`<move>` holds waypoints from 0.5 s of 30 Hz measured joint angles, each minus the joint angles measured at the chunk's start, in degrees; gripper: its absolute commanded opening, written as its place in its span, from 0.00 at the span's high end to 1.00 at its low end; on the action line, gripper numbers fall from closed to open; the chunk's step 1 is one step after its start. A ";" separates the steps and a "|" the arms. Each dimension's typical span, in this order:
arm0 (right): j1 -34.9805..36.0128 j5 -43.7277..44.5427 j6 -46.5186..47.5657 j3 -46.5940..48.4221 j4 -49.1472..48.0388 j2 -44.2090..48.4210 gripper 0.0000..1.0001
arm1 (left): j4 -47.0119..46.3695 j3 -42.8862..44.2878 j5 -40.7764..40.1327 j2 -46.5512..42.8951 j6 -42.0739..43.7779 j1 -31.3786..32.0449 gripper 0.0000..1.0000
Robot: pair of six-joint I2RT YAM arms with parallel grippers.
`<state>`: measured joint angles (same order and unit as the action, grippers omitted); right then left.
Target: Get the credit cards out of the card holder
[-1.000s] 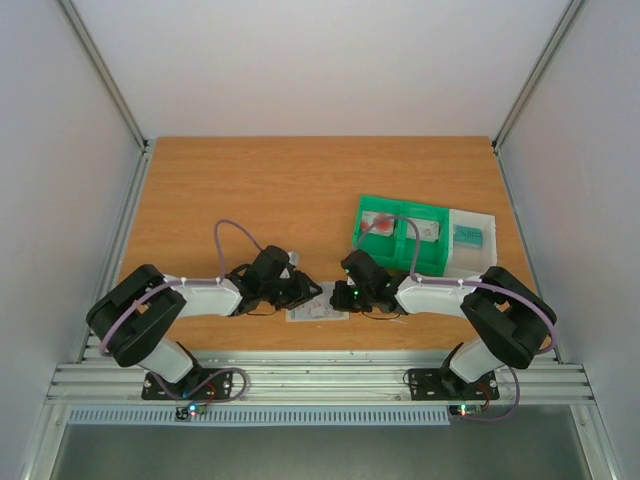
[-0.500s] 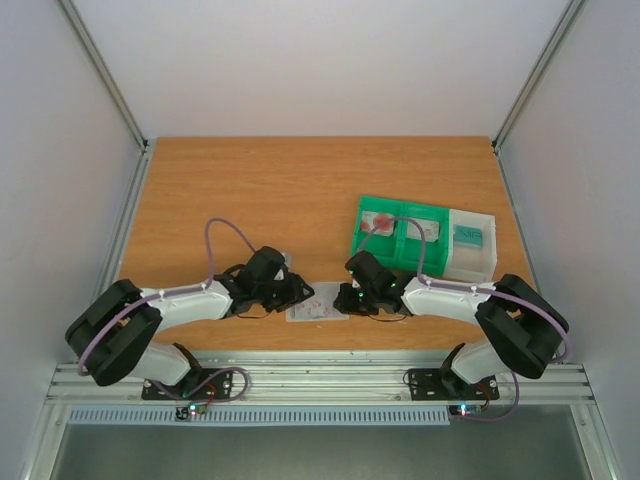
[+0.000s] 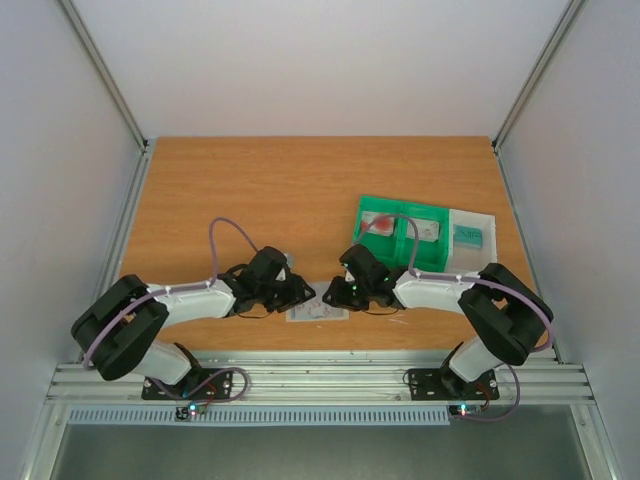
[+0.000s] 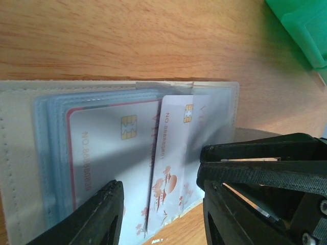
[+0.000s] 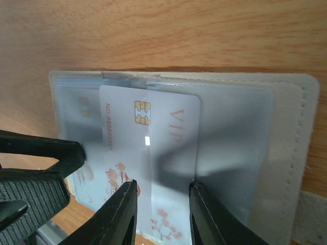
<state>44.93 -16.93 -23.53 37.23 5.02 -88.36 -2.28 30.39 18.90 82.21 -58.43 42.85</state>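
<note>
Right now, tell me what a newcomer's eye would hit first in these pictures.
Two claws meet nose to nose near the table's front edge: the left claw and right claw are both at the pale card holder. Close up, a white card with red marks lies askew across its middle. A bright green tray sits just beyond the right claw.
</note>
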 measured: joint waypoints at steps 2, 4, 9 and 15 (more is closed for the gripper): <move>-0.17 -0.74 -0.37 0.02 -1.11 -0.61 0.69 | -0.33 0.00 0.13 0.17 -0.02 0.00 0.56; -0.33 -1.38 -0.96 0.00 -1.90 -0.92 0.69 | -0.72 0.00 0.20 0.37 -0.02 0.00 0.57; -1.05 -3.61 -2.64 -1.55 -7.41 -1.86 0.69 | -2.08 -0.02 0.50 1.05 -0.28 0.00 0.57; -1.33 -4.85 -4.11 -3.45 -12.07 -2.01 0.69 | -5.27 -0.07 1.51 2.71 -1.73 0.00 0.58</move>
<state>43.59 -21.78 -27.64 33.78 -7.05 -90.37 -7.55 30.33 20.40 84.93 -60.16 42.85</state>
